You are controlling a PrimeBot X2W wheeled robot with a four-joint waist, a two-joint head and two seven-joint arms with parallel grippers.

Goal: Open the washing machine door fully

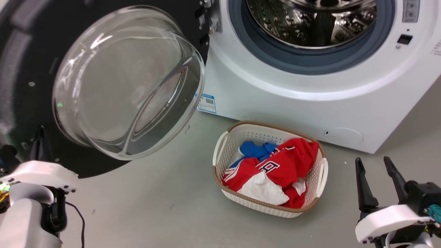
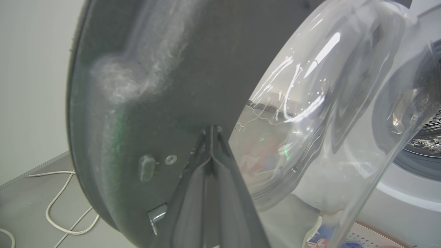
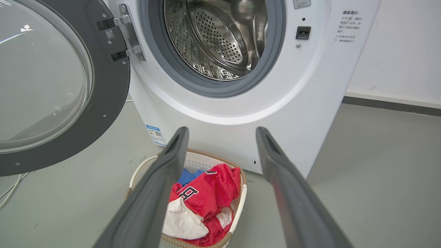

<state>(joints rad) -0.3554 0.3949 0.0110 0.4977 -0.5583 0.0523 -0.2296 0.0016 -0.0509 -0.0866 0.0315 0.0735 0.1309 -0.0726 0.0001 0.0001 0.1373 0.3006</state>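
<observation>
Well, over on the left, the washing machine door [image 1: 31, 69] hangs open, swung far out from the washing machine [image 1: 275, 100], and its clear glass bowl [image 1: 127, 82] bulges toward the robot. The left hand [image 2: 212, 131] has its two fingers squeezed tight together, holding nothing, and the tips look like they touch the dark inside face of the door, right beside the glass. I think the door has only a little way left to swing. The dark face is smooth and dull, so the tips could slip sideways onto the glass bowl and the push would be lost. A push that is too hard could pull on the silver hinge [image 3: 125, 36], or make the door bounce back. A white cable [image 2: 58, 203] lies on the floor [image 1: 155, 206] past the door, and the arm could snag it if it reaches too far. In the middle, the steel drum [image 3: 220, 38] is open to see. Below it, a basket [image 1: 220, 144] of red and blue clothes [image 1: 286, 165] sits on the floor, just beside the machine. On the right, the right hand [image 1: 377, 179] has its fingers spread wide, holding nothing, near the basket. If the robot turns its body to push, that hand could bump the basket.
</observation>
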